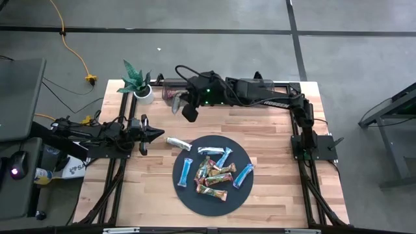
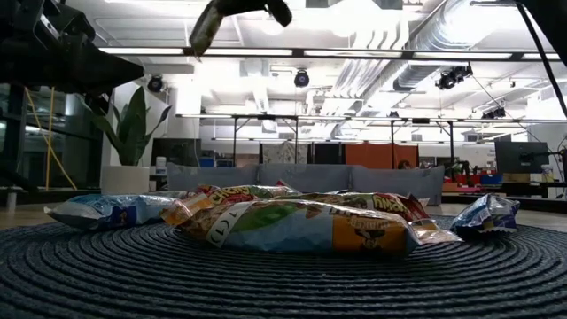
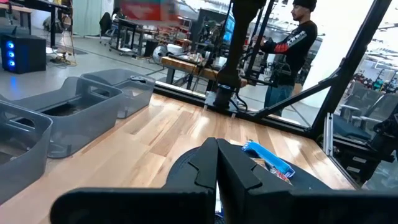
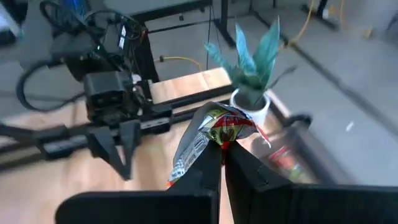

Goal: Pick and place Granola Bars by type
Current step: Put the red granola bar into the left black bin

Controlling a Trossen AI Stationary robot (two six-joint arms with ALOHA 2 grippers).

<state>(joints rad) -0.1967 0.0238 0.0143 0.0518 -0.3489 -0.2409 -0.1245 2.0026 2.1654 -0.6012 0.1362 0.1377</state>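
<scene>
Several wrapped granola bars, light blue and green-brown multicolour, lie heaped on the dark round disc (image 1: 242, 195), and the low view shows the same granola bar heap (image 2: 301, 221). One silvery bar (image 1: 177, 143) lies on the wood just off the disc's left rim. My right gripper (image 4: 222, 146) hangs high over the table's far left part, near the plant, shut on a green-red multicolour bar (image 4: 214, 124). My left gripper (image 1: 156, 134) hovers shut left of the silvery bar and touches nothing. My right gripper pinches the multicolour bar between its two fingers at the red end of the wrapper (image 4: 229, 132). The rest of the wrapper (image 4: 193, 149) sticks out past the fingertips. The bar is lifted clear of the table and hangs tilted in the air (image 2: 205, 31).
Clear plastic bins (image 3: 81, 106) stand along the far edge, near a potted plant (image 1: 136, 81) at the far left corner. One bin (image 4: 292, 155) holds something red. A person (image 3: 292, 50) stands beyond the table's right side. Bare wood lies left of and near the disc.
</scene>
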